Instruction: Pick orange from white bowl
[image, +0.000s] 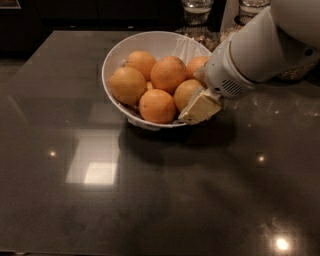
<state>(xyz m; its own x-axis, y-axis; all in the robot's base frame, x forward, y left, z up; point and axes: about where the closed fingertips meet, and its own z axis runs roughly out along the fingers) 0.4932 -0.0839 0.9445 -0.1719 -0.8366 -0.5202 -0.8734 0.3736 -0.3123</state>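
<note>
So the white bowl (112, 60) of oranges sits far-middle on the dark table (150, 200). The gripper (198, 104) is at its right rim, up against the duller orange (185, 93) there.

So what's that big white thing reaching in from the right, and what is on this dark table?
That white thing is a robot arm. Its cream-coloured pincer sits at the right rim of the white bowl, against the duller orange it is meant to pick. There is one picture, looking down on the dark table; where the camera sits is not known. The bowl holds at least seven oranges. Glass jars stand behind it. The orange is not gripped yet.
</note>
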